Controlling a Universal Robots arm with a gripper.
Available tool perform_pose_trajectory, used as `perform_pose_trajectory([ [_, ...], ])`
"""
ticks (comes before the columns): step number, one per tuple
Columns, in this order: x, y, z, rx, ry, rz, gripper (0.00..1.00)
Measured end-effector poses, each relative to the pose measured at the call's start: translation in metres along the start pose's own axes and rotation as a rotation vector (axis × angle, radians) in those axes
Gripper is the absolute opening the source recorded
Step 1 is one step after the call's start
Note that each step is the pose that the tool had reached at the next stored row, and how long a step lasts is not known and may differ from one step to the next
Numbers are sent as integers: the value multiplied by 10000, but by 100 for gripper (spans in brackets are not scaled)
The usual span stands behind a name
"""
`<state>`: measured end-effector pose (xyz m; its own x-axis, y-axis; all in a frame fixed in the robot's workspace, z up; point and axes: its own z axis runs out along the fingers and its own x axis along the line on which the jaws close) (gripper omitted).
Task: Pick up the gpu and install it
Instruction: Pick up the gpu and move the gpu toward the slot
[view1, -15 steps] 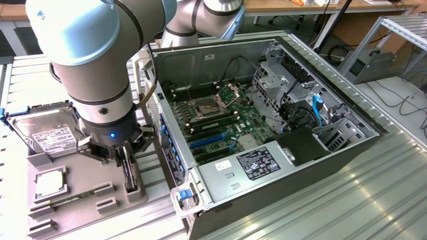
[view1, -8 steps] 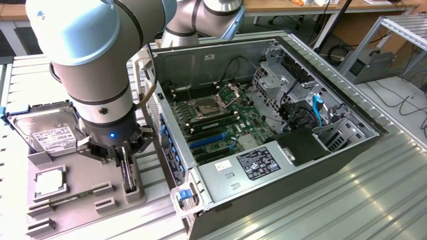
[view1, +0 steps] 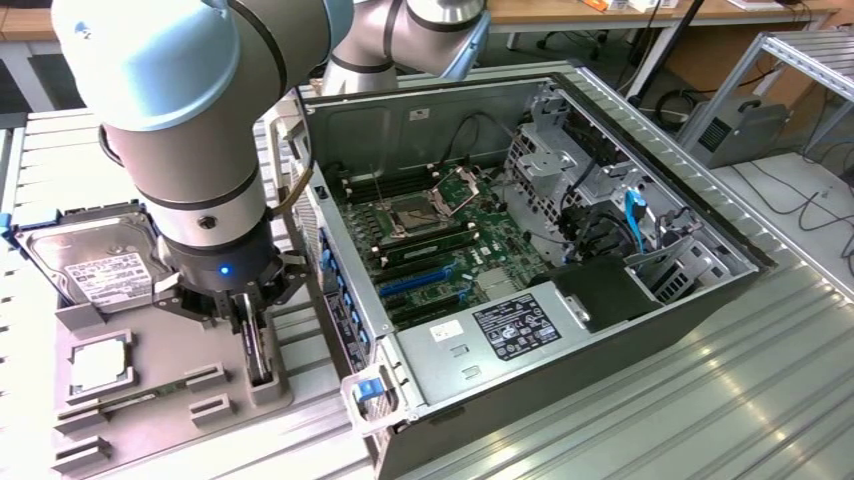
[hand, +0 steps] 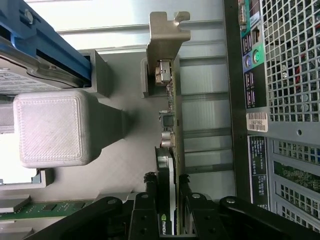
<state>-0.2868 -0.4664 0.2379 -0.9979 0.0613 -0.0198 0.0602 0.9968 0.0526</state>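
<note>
Gripper (view1: 250, 325) first, from the exterior view: it hangs straight down over the grey tray (view1: 160, 420) that sits just beside the computer case (view1: 441, 430), on the exterior view's left of it. Its two fingers reach down either side of the gpu (view1: 262, 368), which stands on edge in a slot of that tray, near the case's outer wall. The card's long axis runs alongside that wall, not toward it. So the open case lies off to one flat face of the card, not off its end. The hard drive (view1: 94, 265) lies on the same tray, farther from the case than the card.

From the wrist view, I see the gpu (hand: 169, 150) edge-on, as a thin strip running straight away from my gripper (hand: 167, 187). My fingers (hand: 150, 200) press on its two flat faces, pinching it across its thickness with no gap showing. Its silver bracket (hand: 167, 40) is at the end farthest from my grip. The case's perforated wall (hand: 290, 100) runs parallel to the card, close alongside it.
</note>
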Motion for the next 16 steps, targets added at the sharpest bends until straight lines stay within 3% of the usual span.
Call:
perform_pose_trajectory([
  [4,0,0,0,-6,17,-327,27],
  [16,-1,0,-8,-10,15,-334,27],
])
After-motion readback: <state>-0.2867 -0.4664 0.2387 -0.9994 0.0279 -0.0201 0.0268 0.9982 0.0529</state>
